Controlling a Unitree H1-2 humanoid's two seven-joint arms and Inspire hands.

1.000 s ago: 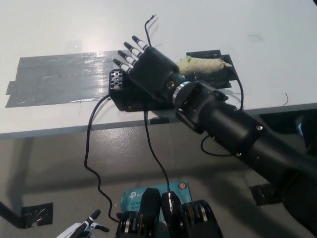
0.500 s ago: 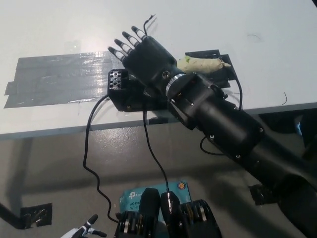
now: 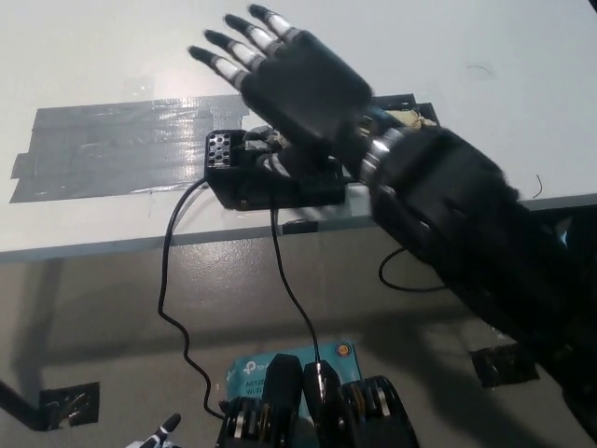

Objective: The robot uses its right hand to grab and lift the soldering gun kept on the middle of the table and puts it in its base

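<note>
The black right hand is spread flat with its fingers apart and holds nothing. It sits high above the white table, and the thick black forearm runs down to the lower right corner. Below the palm lies the black base near the table's front edge, beside a wide patch of grey tape. The soldering gun is mostly hidden behind the wrist (only a pale tip shows at the arm's upper edge), so I cannot tell how it lies. A thin black cord drops from the base over the table edge. The white left hand barely shows at the bottom edge; I cannot tell its state.
</note>
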